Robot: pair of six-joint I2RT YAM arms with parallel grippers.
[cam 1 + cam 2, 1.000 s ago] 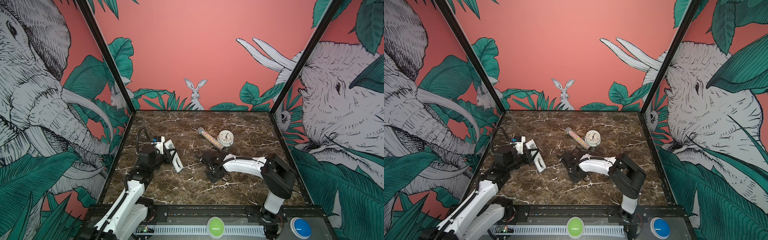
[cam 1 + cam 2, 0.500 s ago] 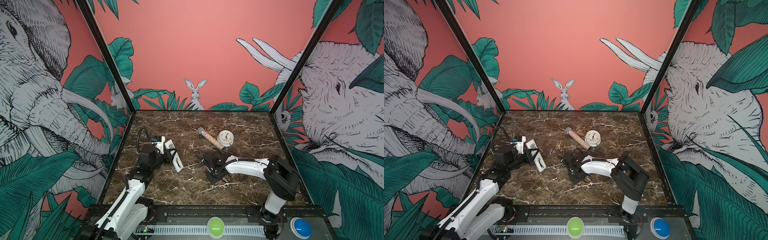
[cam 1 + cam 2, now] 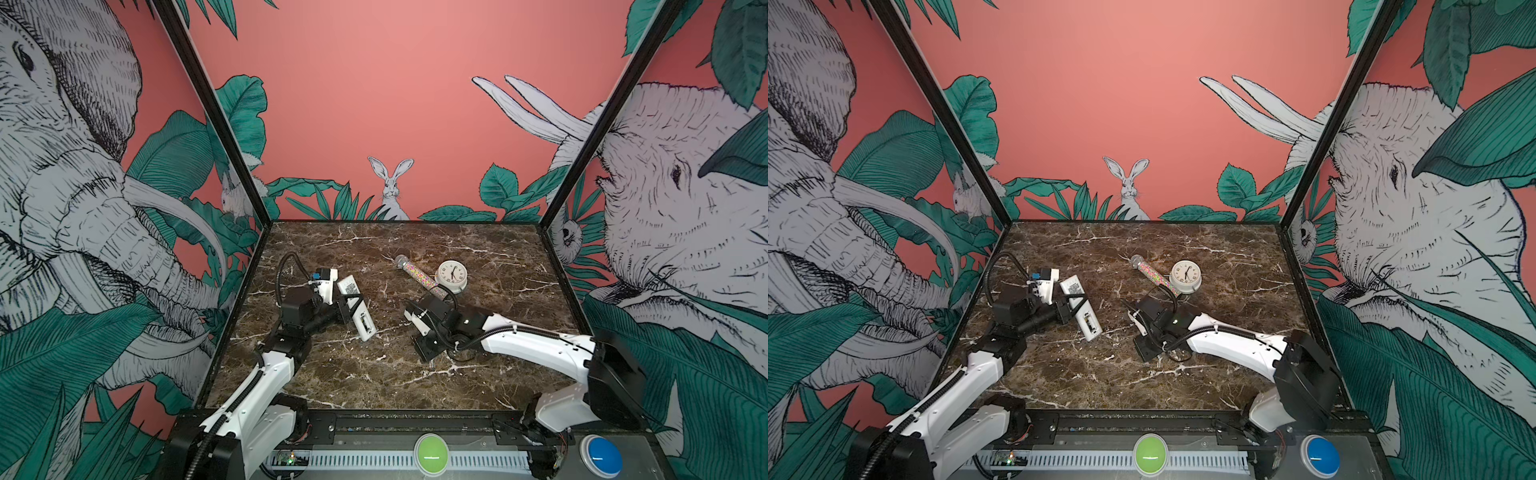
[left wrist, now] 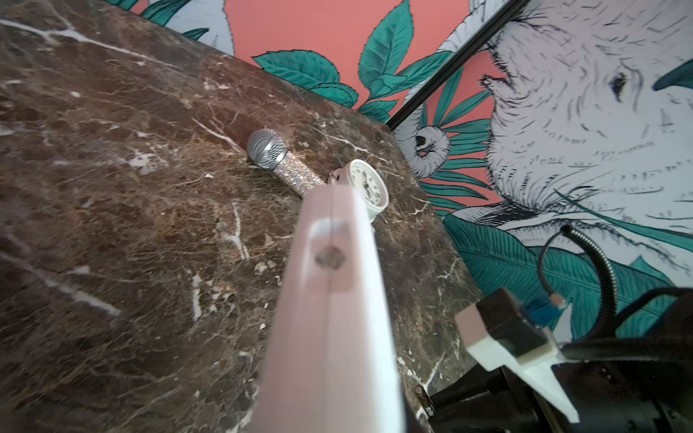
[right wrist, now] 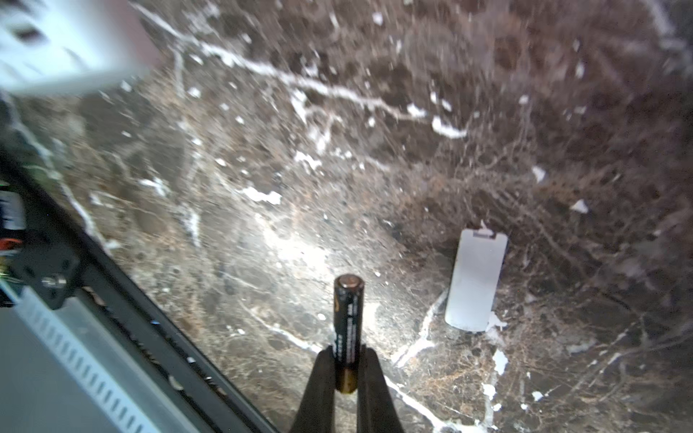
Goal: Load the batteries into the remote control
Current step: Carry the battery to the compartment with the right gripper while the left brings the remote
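While the left gripper (image 3: 350,303) clamps the remote control (image 3: 349,286), bay contents unclear, the right gripper (image 5: 347,360) pinches a battery (image 5: 348,318), unseen in both top views.

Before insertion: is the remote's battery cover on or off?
Off. The small white plastic cover lies flat on the brown marble table; the slim white remote shows a dark recess.

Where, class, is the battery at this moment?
In the right wrist view, the battery is clamped in the right gripper, over the marble table, with the loose white cover lying flat beside it.
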